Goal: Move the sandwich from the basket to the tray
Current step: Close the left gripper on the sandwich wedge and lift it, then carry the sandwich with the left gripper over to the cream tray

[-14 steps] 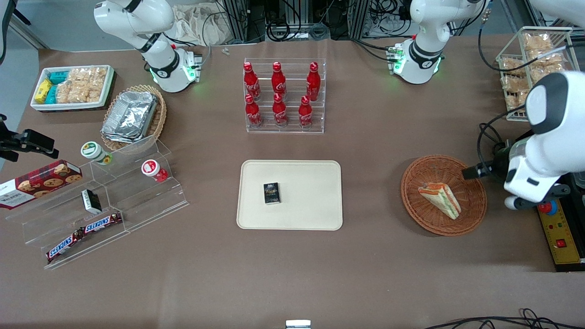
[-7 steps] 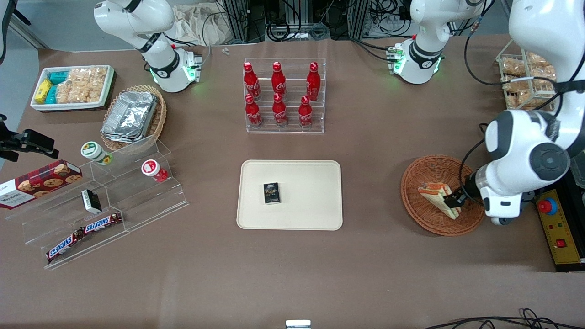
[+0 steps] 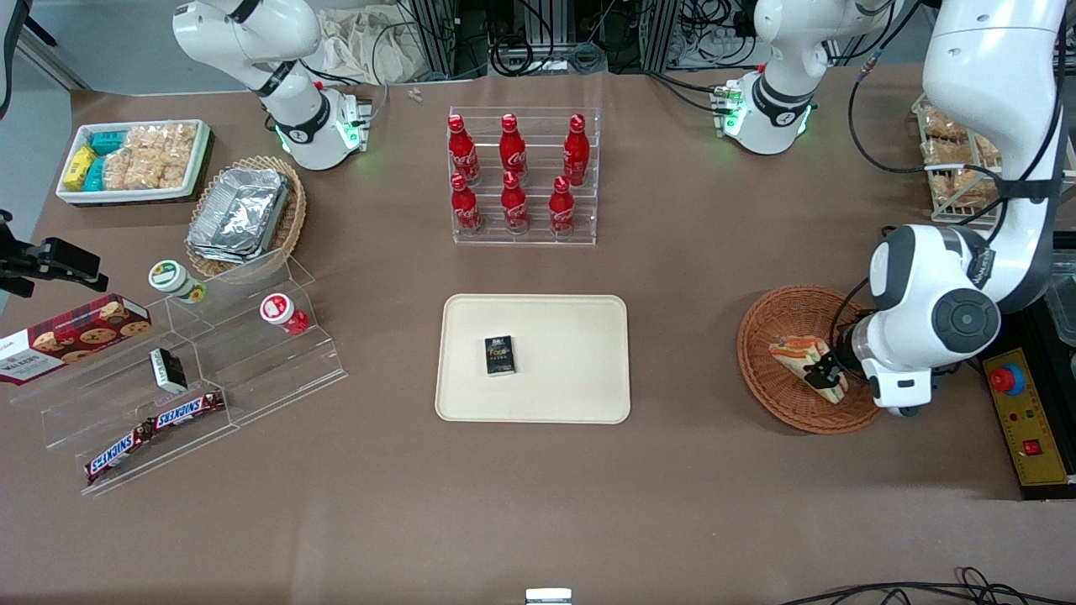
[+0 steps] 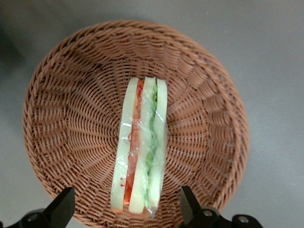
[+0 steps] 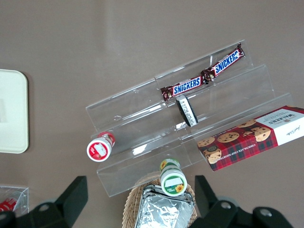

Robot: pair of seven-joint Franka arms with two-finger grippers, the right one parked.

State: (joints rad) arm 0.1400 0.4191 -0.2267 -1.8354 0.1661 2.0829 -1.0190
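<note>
Sandwich (image 4: 140, 149) lies in the round wicker basket (image 3: 777, 323), on its edge, filling layers facing up: orange, white, green under clear wrap. Basket sits toward the working arm's end of the table. Gripper (image 4: 126, 209) hangs directly over the sandwich, fingers (image 4: 64, 205) spread wide, one on each side of the wedge, not touching it. Tray (image 3: 572, 336) sits mid-table, well apart from the basket, carrying one small dark box (image 3: 499, 355).
</note>
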